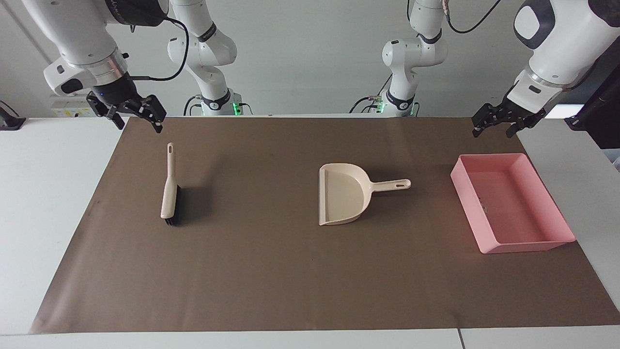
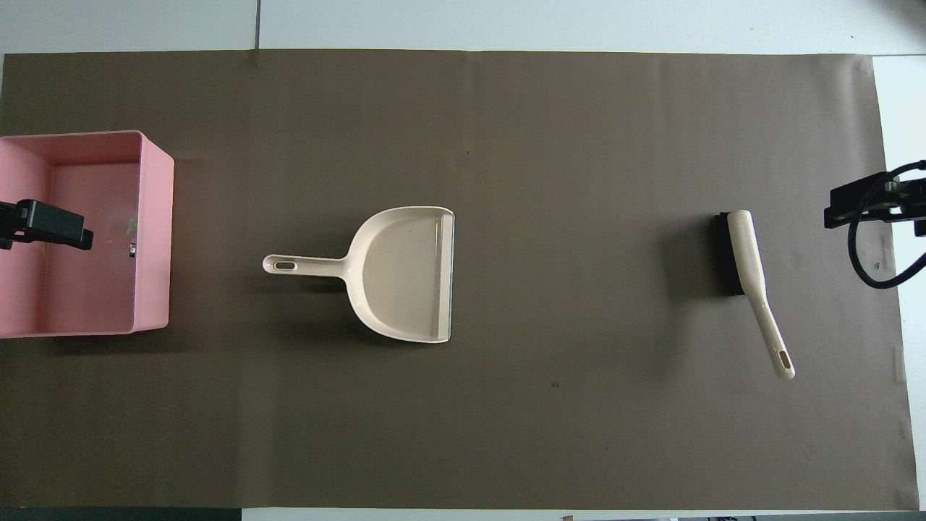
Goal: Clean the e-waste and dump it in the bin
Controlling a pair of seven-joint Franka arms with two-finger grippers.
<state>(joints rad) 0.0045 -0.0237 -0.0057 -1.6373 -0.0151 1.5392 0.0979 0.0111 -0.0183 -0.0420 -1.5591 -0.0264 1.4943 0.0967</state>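
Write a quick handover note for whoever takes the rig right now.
Left pincer: open, holding nothing, raised near the bin's robot-side end.
Right pincer: open, holding nothing, raised near the brush's handle tip.
E-waste: both bits lie in the bin, by its wall toward the dustpan.
Done: waste is dumped; the dustpan and brush lie on the mat.
Left: seemingly nothing.

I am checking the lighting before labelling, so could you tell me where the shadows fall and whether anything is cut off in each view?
Facing view: soft shadows beside the brush and dustpan. Overhead view: the bin is cropped at the frame edge, and only parts of both pincers show.
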